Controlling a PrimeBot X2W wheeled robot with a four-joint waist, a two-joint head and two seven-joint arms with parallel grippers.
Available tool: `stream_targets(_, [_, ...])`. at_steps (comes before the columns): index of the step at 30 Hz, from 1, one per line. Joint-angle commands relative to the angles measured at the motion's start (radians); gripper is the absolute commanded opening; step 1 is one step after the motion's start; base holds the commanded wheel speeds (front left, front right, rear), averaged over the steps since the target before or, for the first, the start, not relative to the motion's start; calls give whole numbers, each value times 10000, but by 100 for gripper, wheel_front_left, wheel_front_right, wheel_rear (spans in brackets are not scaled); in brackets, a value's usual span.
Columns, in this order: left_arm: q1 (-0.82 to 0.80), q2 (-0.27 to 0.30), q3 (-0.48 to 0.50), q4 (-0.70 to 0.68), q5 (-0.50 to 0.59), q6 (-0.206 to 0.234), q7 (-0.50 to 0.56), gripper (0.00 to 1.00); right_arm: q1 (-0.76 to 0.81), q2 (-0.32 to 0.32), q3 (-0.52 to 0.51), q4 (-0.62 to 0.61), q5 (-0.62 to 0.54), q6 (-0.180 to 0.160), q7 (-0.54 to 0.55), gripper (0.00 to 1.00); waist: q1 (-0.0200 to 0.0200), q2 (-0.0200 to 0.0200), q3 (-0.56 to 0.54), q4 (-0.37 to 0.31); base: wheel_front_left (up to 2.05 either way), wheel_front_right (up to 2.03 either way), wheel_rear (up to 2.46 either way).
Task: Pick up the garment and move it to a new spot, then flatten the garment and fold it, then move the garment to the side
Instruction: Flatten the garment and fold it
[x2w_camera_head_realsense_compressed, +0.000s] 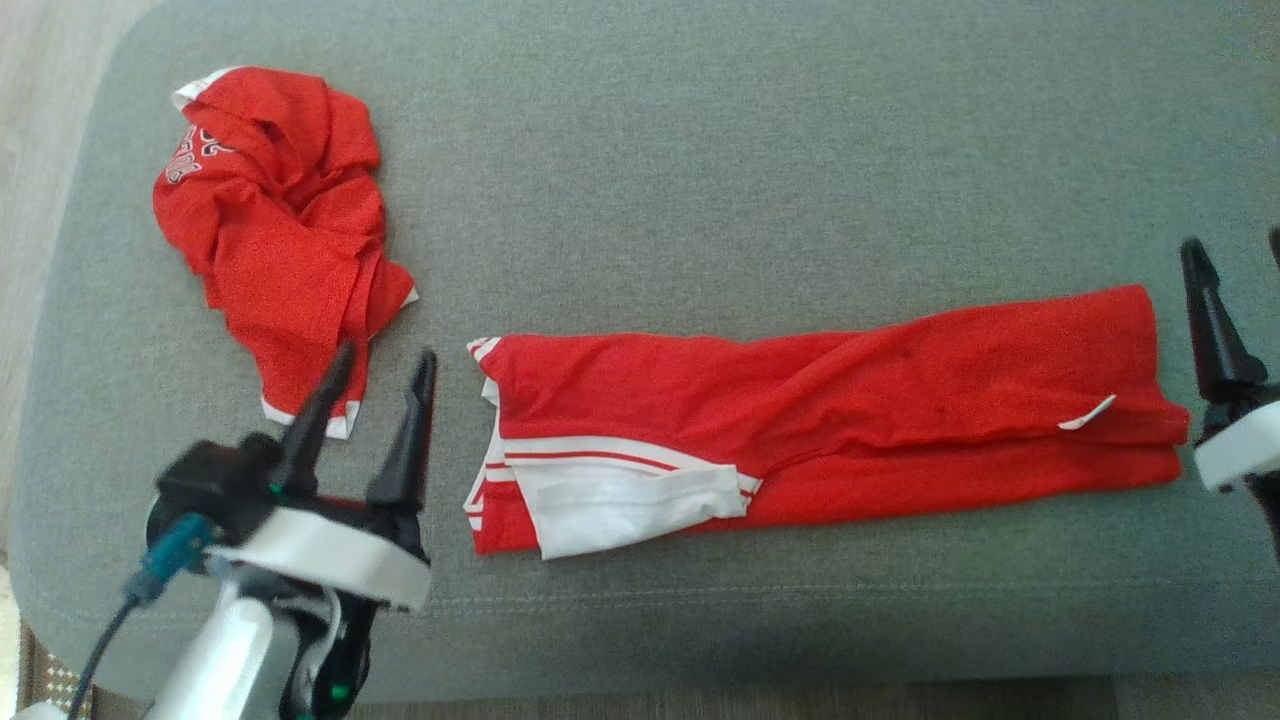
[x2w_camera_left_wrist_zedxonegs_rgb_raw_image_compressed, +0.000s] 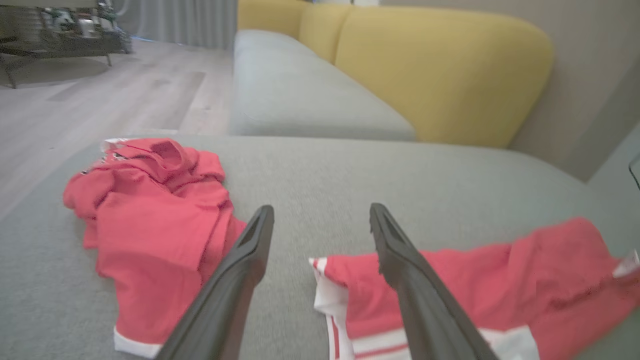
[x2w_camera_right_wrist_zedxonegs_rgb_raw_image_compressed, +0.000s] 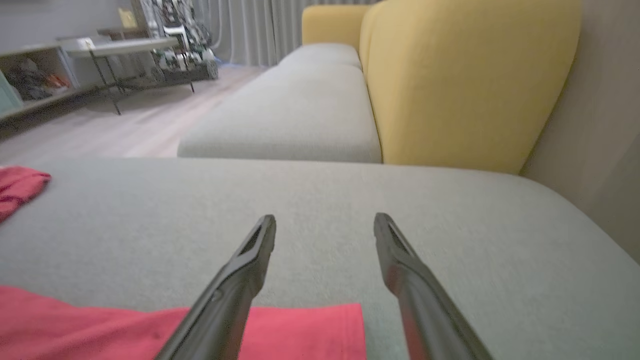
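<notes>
Although white lettering (x2w_camera_head_realsense_compressed: 190, 155) shows on a fold of the crumpled red garment (x2w_camera_head_realsense_compressed: 280, 230) at the far left of the grey cushion (x2w_camera_head_realsense_compressed: 750, 180), the cloth is so bunched there that no word or number can be read with certainty. Nearer the front edge lies the folded garment (x2w_camera_head_realsense_compressed: 850, 400), a long red strip running across the middle and right of the cushion. Its left end bears white stripes and a white panel, none of it printed as far as can be seen. A small white tab (x2w_camera_head_realsense_compressed: 1087, 412) sits near its right end, too small to read. From the lower left of the head view the pale forearm (x2w_camera_head_realsense_compressed: 215, 660) rises at a slant, a blue plug (x2w_camera_head_realsense_compressed: 170, 555) at its wrist. It carries the left gripper (x2w_camera_head_realsense_compressed: 387, 353), whose fingers point away from the robot with a clear gap between them and nothing in it. The right tip stands over the bare strip between the two garments, the left over the crumpled one's lower end, one finger crossing the crumpled garment's white hem in that view. Whether either finger touches cloth cannot be told. At the right edge stands the right gripper (x2w_camera_head_realsense_compressed: 1234, 242), just beyond the folded garment's right end. Its wrist view shows both fingers spread wide and empty, held low along the cushion, with that red end below them.
</notes>
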Motion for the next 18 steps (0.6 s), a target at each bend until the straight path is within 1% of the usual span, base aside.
stream_targets(1, [-568,6,600,-288,-109,130,-233,100,-211,-105,146,-562,-70,-4,-271,100,1,-1,-59,-3,0,0,0])
stream_targets(4, [-654,-494,1116,-288,-256,377,-516,100,-210,303,219,-1049,-115,-4,-806,100,1,-1,-169,16,0,0,0])
stream_targets(6, [-681,-831,1478,-288,-62,631,-583,100,-151,607,225,-1235,-214,-4,-1195,100,1,-1,-243,40,0,0,0])
stream_targets(8, [-624,-1511,2071,-522,-76,777,-595,100,-47,998,239,-1295,-355,-4,-1524,100,1,-1,-299,54,0,0,0])
stream_targets(9, [-535,-1732,2294,-597,-8,744,-597,100,17,1199,270,-1293,-450,-4,-1651,100,1,-1,-312,56,0,0,0])
stream_targets(12, [-203,-2118,2700,-560,334,558,-600,100,279,1689,465,-1116,-805,-4,-1887,100,1,-1,-348,88,0,0,0])
stream_targets(15, [89,-2280,2815,-324,611,278,-601,100,496,2088,473,-811,-1080,-4,-2022,100,1,-1,-365,117,0,0,0])
stream_targets(18, [252,-2333,2904,-123,733,79,-601,100,599,2332,437,-534,-1296,-4,-2094,100,1,-1,-338,119,0,0,0])
